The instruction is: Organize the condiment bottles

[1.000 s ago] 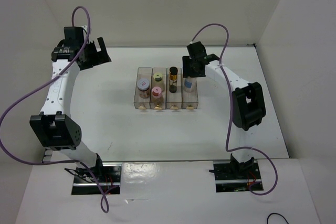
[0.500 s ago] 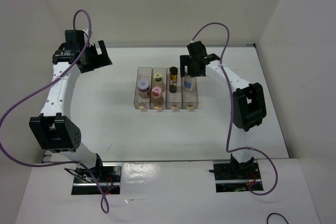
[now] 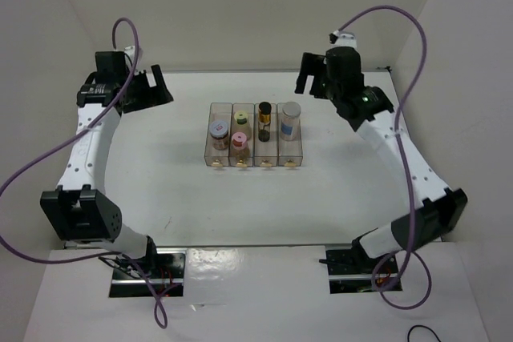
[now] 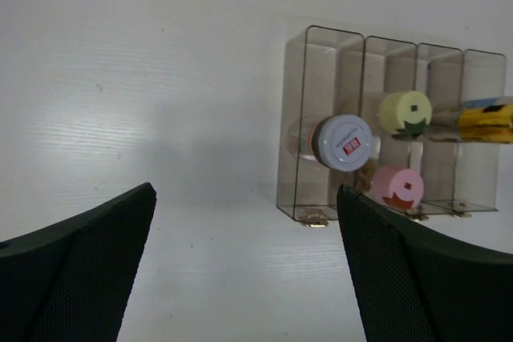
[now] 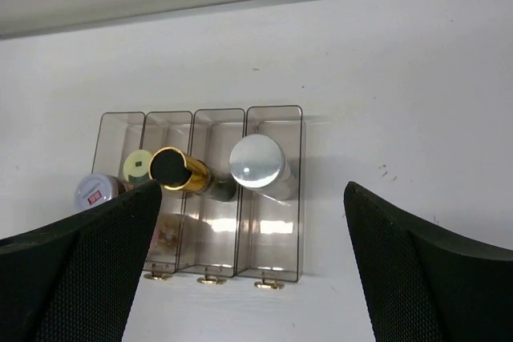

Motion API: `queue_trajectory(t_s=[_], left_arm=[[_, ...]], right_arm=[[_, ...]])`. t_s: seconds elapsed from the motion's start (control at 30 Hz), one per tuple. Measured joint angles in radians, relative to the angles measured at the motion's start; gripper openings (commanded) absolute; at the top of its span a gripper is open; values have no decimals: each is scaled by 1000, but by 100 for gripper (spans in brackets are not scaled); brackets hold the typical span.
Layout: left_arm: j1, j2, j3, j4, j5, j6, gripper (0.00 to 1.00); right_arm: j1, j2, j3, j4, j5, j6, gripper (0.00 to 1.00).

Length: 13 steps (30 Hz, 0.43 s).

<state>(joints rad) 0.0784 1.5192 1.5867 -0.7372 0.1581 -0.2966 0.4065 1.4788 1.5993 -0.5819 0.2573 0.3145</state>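
A clear four-compartment rack (image 3: 255,158) stands mid-table and holds all the condiment bottles. A grey-lidded jar (image 3: 218,128) is in the left compartment. Beside it, a yellow-green-lidded jar (image 3: 240,120) stands behind a pink-lidded one (image 3: 239,140). The slim dark gold-banded bottle (image 3: 264,111) is third, and the grey-capped clear bottle (image 3: 290,113) is in the right compartment. My right gripper (image 3: 311,84) hangs open behind and to the right of the rack, holding nothing. The left gripper (image 3: 157,86) is open, well left of the rack. In the right wrist view the grey cap (image 5: 256,162) sits between my spread fingers.
White walls enclose the table at the back and on both sides. Purple cables (image 3: 48,150) loop from both arms. The arm bases (image 3: 148,274) sit at the near edge. In the left wrist view the rack (image 4: 313,190) lies to the right over bare white tabletop.
My right gripper opened, let go of the grey-capped clear bottle in the right compartment, and rose back and to the right. The left arm barely shifted.
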Motion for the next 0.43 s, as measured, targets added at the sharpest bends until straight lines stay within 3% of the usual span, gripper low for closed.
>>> queue_trajectory(t_s=[0.2,0.43], left_arm=[[0,-147,-64,27,77,18,99],[0,-181,-110,31,111,31,99]], right_arm=[[-16,-235,-201,44,50,42,99],[-72,-331,-367,47,43,68,99]])
